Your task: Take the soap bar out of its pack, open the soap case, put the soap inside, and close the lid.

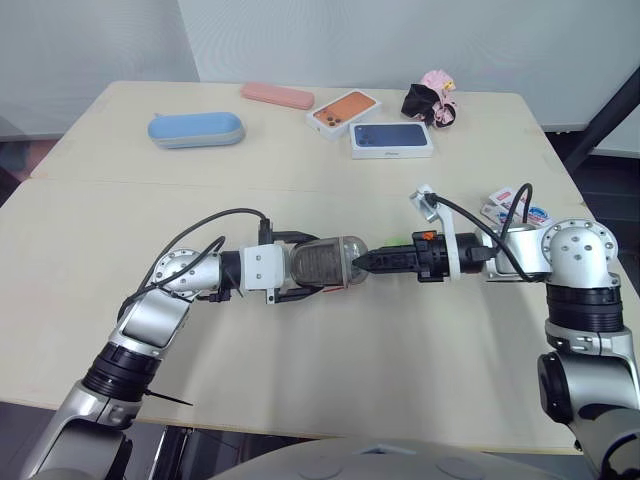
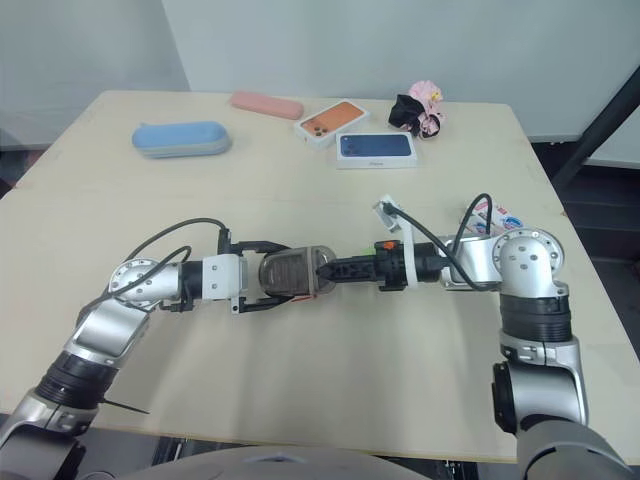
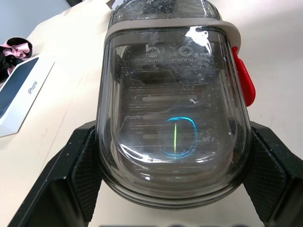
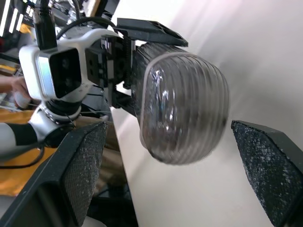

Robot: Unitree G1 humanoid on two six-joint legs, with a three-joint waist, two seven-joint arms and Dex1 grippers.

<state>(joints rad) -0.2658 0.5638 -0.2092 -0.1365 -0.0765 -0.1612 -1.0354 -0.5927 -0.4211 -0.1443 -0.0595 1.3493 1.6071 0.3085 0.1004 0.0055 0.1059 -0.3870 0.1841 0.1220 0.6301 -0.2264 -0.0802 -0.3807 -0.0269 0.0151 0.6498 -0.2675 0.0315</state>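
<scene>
Table (image 1: 350, 380): soap case (image 1: 338, 262) clamped in left gripper (image 1: 312, 266), long axis left-right, apparently closed.

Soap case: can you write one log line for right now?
left pincer: shut on closed clear grey plastic soap case | right pincer: open at its end | printed soap packs: on table

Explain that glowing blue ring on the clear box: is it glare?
Left wrist view: probably a reflection on the clear smoky plastic soap case, with white glare by its lettering, between the left arm's black fingers. Left eye view: even light, soft shadows beneath the arms on the pale wooden table.
</scene>
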